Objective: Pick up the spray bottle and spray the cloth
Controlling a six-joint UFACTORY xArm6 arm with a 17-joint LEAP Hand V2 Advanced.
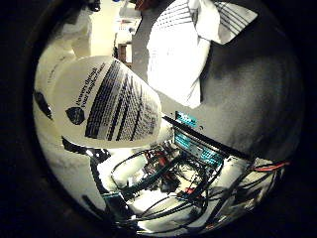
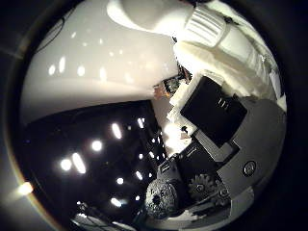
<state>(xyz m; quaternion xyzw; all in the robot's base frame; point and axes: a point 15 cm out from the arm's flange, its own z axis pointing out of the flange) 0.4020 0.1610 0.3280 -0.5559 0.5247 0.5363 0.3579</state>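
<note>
Little-finger-side palm view puts the white spray bottle (image 1: 106, 104) close against your palm, its printed label facing the camera. Beyond it, the white striped cloth (image 1: 181, 54) lies rumpled on the grey worktop (image 1: 247, 99), apart from the bottle. Your thumb-side view shows parts of the hand (image 2: 211, 144) and a fingertip pad, but you cannot tell whether the fingers are clenched round the bottle.
</note>
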